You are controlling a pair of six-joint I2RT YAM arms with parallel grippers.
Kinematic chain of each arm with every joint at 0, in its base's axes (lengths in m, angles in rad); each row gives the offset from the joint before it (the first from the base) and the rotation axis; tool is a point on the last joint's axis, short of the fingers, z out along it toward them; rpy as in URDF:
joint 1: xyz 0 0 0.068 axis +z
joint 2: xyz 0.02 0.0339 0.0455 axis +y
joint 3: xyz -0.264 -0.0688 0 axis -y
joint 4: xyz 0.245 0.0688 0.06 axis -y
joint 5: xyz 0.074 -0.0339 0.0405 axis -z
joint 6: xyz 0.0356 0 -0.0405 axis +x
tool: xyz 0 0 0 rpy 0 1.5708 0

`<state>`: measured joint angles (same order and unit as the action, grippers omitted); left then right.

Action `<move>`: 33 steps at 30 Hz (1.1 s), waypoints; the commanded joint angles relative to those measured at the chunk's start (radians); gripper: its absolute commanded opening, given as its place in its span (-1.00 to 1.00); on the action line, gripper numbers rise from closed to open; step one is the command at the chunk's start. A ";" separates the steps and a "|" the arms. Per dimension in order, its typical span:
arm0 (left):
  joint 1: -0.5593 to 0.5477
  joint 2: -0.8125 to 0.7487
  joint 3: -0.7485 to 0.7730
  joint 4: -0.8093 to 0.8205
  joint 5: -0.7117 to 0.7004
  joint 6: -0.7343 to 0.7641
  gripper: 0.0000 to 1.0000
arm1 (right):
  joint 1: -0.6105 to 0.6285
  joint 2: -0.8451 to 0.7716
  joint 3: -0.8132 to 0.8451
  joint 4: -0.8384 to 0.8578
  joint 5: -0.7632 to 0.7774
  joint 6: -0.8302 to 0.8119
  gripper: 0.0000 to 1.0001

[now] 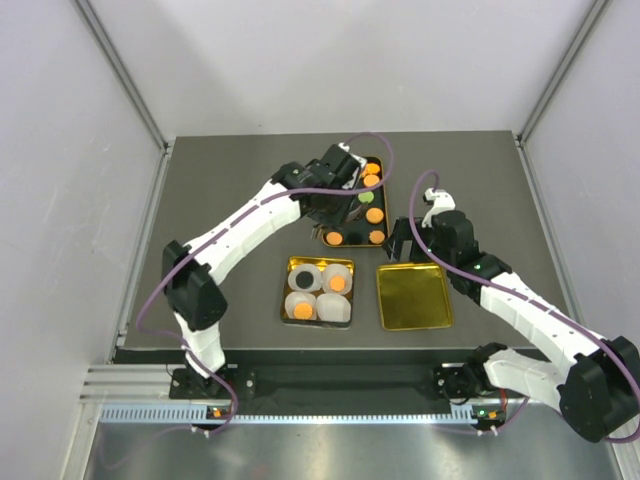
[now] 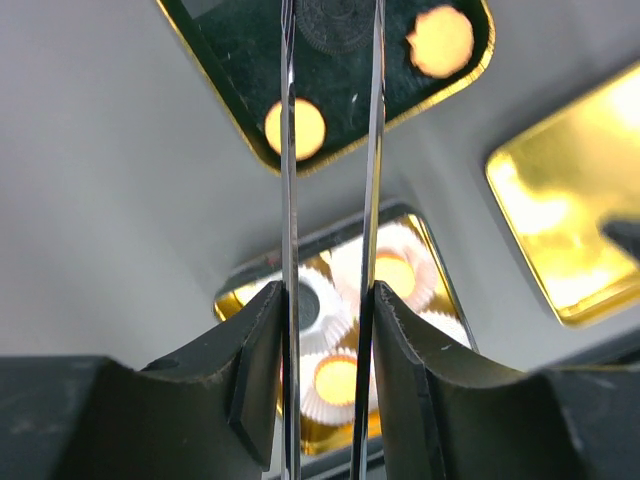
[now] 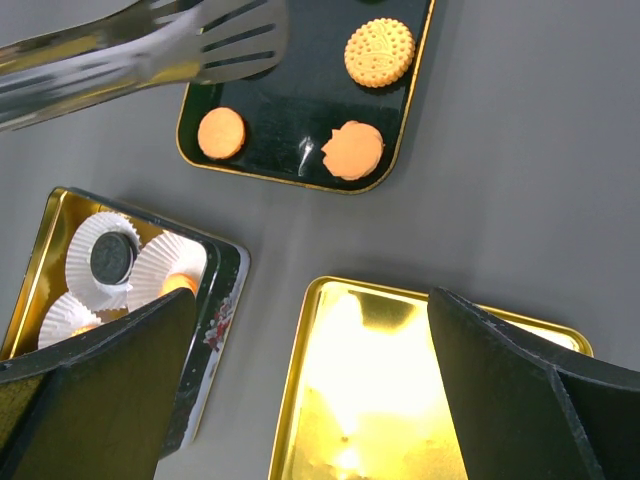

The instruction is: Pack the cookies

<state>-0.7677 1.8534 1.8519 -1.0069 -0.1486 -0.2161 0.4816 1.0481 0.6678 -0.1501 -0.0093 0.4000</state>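
Several orange cookies [image 1: 374,215] and a green one [image 1: 366,197] lie on a black gold-rimmed tray [image 1: 352,228]. My left gripper [image 1: 333,172] hangs over the tray's near end, shut on metal tongs [image 2: 289,200] whose two blades run between its fingers. A dark scalloped cookie [image 2: 335,22] shows between the blade tips; whether they pinch it I cannot tell. The open tin [image 1: 284,288] holds white cup liners with a black cookie [image 3: 112,257] and orange cookies [image 1: 338,283]. My right gripper [image 3: 312,300] is open and empty above the gold lid [image 3: 400,400].
The gold lid [image 1: 413,296] lies right of the tin, near the table's front edge. The tongs' slotted tip [image 3: 230,40] reaches over the tray's left part. Grey walls enclose the table on three sides.
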 commanded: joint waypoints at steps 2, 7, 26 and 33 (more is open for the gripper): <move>-0.008 -0.198 -0.089 -0.025 0.058 -0.023 -0.32 | -0.005 -0.022 0.038 0.021 0.005 -0.016 0.99; -0.030 -0.359 -0.230 -0.107 0.072 -0.052 -0.32 | -0.003 -0.017 0.039 0.018 0.031 -0.016 1.00; -0.254 -0.569 -0.494 -0.217 0.073 -0.224 -0.32 | -0.003 0.000 0.044 0.012 0.052 -0.023 0.99; -0.278 -0.582 -0.523 -0.217 0.090 -0.247 -0.32 | -0.003 -0.002 0.044 0.012 0.049 -0.024 0.99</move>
<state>-1.0355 1.3033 1.3380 -1.2228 -0.0669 -0.4355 0.4812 1.0485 0.6682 -0.1558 0.0322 0.3923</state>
